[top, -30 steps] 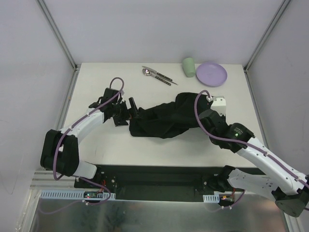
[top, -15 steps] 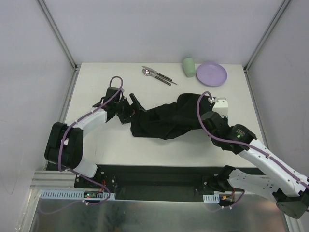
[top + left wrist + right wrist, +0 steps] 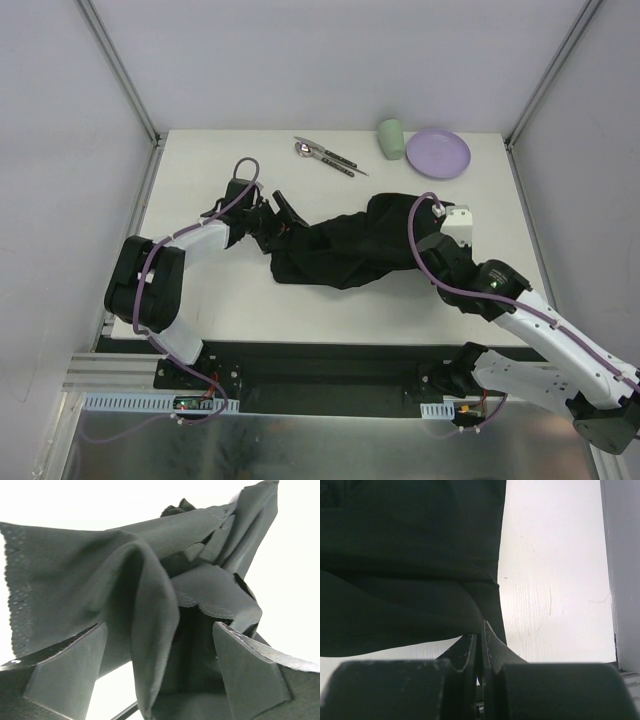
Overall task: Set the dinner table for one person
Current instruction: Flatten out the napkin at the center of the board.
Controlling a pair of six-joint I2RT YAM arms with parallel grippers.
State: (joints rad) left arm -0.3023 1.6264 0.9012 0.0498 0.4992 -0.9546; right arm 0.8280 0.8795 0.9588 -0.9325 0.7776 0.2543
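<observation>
Dinner table [image 3: 200, 300]: white top. Black cloth mat [image 3: 340, 250] lay crumpled at table's middle, not spread. Left gripper [image 3: 284, 216] stood wide, jaws either side of fold at mat's left end, not clamped. Right gripper [image 3: 480, 630] was pinched tight at mat's right edge (cloth seemed caught between tips, hard to be sure). Purple plate [image 3: 438, 152] and green cup [image 3: 390, 138] sat near far right corner, cutlery [image 3: 325, 155] along far edge. Judged: early stage. Mat needed flattening, then plate, cup and cutlery brought to it.
</observation>
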